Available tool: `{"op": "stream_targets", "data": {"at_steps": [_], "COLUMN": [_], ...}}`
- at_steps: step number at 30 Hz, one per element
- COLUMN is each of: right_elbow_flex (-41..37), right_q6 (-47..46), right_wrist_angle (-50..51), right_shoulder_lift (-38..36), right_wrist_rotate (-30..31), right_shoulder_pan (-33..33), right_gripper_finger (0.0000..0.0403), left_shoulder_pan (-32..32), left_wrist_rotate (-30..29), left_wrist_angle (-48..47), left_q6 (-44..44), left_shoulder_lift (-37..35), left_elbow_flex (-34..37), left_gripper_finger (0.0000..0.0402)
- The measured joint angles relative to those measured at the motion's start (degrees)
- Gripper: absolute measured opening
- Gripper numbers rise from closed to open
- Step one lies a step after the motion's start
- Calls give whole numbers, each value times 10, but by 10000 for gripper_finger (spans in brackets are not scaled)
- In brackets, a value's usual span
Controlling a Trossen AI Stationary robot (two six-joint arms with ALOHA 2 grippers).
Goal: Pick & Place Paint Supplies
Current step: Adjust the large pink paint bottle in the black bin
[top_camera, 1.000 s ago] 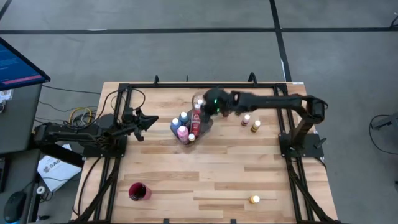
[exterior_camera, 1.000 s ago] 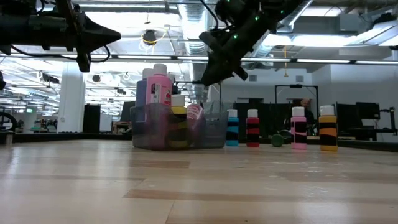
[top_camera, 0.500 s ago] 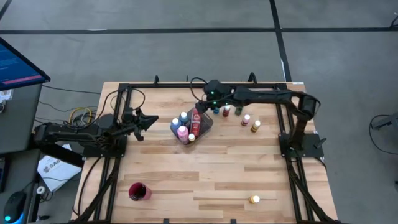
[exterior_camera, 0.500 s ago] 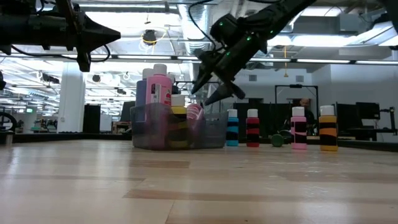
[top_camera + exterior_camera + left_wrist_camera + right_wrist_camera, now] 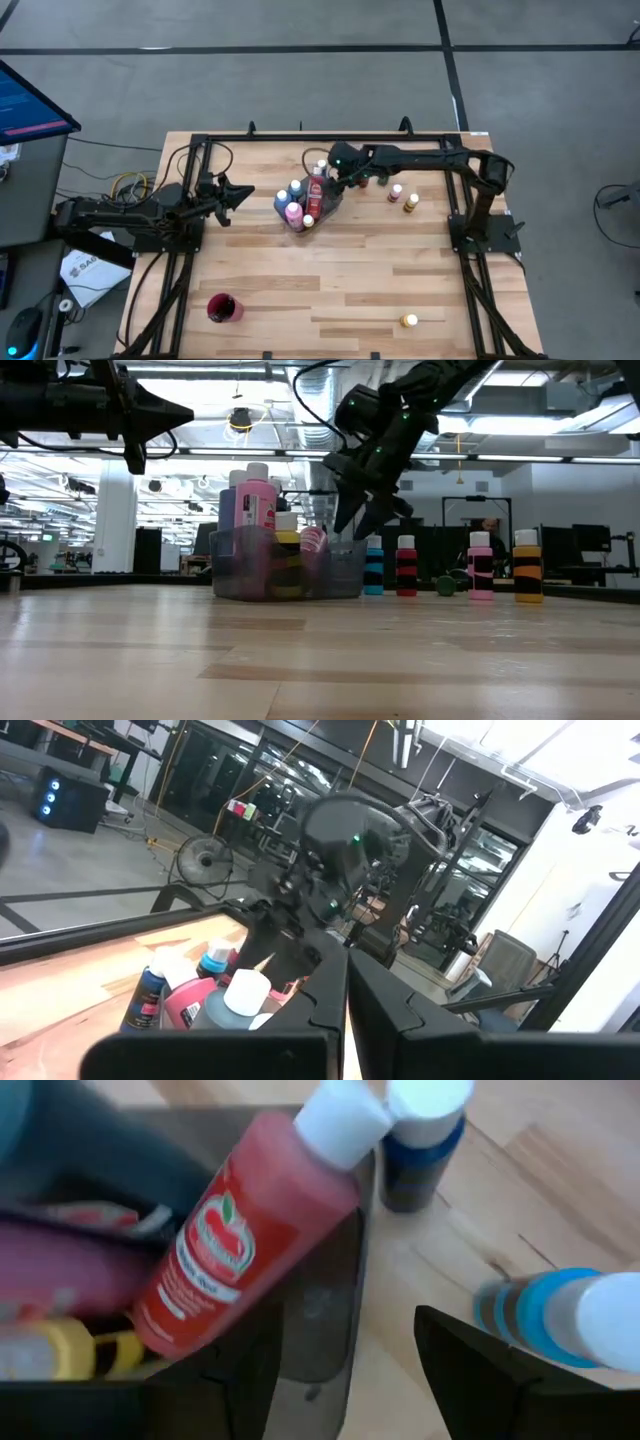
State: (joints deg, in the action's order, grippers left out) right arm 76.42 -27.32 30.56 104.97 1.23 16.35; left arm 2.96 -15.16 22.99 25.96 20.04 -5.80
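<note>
While open, right gripper [image 5: 330,176] above bin [image 5: 325,205], red bottle [image 5: 245,1235] inside

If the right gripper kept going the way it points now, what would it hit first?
Probably the rim of the clear bin, beside the leaning red paint bottle; the open right gripper straddles that wall. Depth is uncertain.

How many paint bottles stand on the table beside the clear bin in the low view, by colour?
Blue bottle: 1
Red bottle: 1
Pink bottle: 1
Orange-yellow bottle: 1
Total: 4
</note>
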Motion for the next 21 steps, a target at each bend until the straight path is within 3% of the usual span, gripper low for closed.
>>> {"op": "stream_targets", "data": {"at_steps": [9,13,21], "right_elbow_flex": [0,0,-10], "right_q6": [64,82,95], "right_wrist_angle": [38,45,47], "right_shoulder_lift": [3,3,3], "right_wrist_rotate": [95,104,105], "right_shoulder_pan": [-33,-37,-49], "right_gripper_finger": [221,215,146], "left_shoulder_pan": [0,0,0], "left_wrist_rotate": [0,0,0], "left_wrist_angle": [3,3,3], "left_q6": [0,0,0], "left_shoulder_lift": [0,0,0], "left_elbow_flex": [0,0,0], "left_gripper_finger": [3,3,3]}}
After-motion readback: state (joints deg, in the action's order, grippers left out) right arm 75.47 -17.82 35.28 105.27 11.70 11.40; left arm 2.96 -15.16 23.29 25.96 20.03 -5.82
